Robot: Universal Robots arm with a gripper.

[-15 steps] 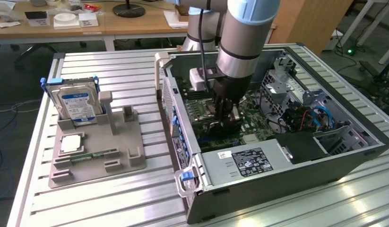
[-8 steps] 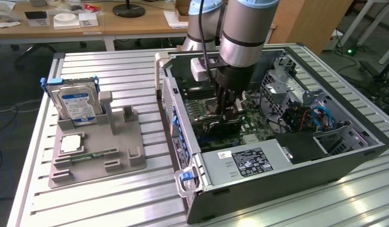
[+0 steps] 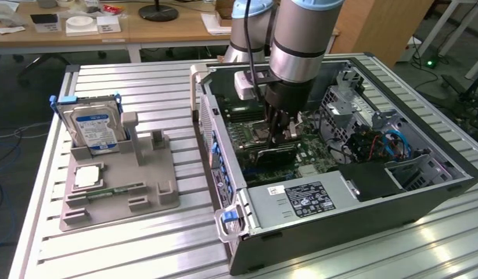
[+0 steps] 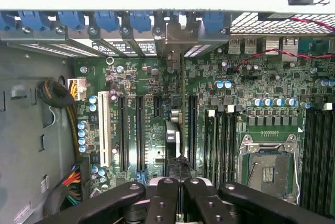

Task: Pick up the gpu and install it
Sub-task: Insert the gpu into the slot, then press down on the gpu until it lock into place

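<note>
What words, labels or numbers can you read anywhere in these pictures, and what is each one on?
No text can be read.
Hard drive in the grey holder: blue label, print too blurred.
Power supply in the computer case: black label with white marks, too small.
White sticker beside that label: unreadable.
Motherboard: white silkscreen by the slots, too small.
Sticker on the case floor: unreadable.
</note>
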